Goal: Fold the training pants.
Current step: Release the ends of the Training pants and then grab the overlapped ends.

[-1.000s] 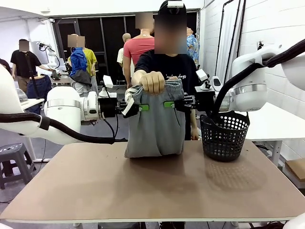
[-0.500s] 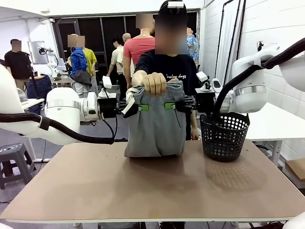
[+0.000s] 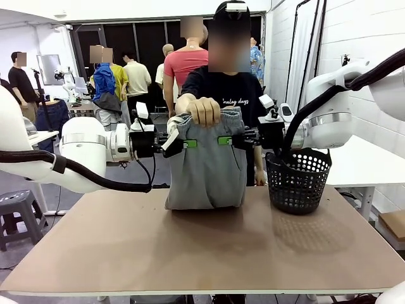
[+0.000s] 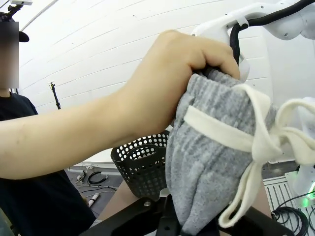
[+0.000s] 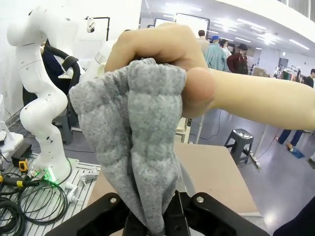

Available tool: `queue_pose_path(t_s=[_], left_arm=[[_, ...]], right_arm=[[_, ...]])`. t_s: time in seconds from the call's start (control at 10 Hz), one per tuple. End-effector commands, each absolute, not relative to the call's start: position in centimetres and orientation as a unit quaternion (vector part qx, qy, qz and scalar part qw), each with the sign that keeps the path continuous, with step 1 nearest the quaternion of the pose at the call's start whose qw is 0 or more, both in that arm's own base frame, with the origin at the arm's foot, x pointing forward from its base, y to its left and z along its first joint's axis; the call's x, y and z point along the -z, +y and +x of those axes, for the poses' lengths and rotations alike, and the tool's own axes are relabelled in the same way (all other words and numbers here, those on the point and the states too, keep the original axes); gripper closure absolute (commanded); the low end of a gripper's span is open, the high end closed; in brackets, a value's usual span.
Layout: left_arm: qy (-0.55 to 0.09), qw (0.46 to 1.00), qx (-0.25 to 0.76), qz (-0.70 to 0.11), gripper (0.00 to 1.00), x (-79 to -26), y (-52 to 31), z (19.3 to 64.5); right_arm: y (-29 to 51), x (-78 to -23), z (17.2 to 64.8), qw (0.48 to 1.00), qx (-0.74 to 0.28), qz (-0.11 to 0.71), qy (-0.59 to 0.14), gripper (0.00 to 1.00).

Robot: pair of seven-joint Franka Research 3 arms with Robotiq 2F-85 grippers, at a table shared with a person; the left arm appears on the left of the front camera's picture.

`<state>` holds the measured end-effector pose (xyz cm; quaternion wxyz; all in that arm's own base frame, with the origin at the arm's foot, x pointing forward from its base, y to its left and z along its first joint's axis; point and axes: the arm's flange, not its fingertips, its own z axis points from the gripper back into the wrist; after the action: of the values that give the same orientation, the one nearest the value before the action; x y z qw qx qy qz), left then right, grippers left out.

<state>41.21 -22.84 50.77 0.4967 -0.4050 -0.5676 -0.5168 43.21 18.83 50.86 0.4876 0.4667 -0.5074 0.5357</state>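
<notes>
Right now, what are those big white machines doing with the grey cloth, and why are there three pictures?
Those white machines are two robot arms. Each ends in a gripper, like a two-finger pincher. The front picture looks across a brown table at a person. The other two pictures come from small cameras on each arm's wrist, so everything looks very close there. The grey cloth is the training pants, hanging down with their bottom resting on the table. The left gripper and the right gripper each pinch one side near the top, and the person's hand holds the waistband in the middle. A black basket stands on the table beside them.
</notes>
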Motion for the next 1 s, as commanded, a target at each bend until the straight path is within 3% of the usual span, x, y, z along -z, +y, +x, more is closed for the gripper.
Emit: queue_pose_path(t_s=[0.0,0.9], left_arm=[[-0.568,0.498,0.513,-0.407,1.00,-50.99,-22.88,41.15],[-0.568,0.498,0.513,-0.407,1.00,-50.99,-22.88,41.15]], right_arm=[[18.72,-50.71,43.05,0.485,-0.529,0.475,-0.509,1.00],[18.72,-50.71,43.05,0.485,-0.529,0.475,-0.509,1.00]])
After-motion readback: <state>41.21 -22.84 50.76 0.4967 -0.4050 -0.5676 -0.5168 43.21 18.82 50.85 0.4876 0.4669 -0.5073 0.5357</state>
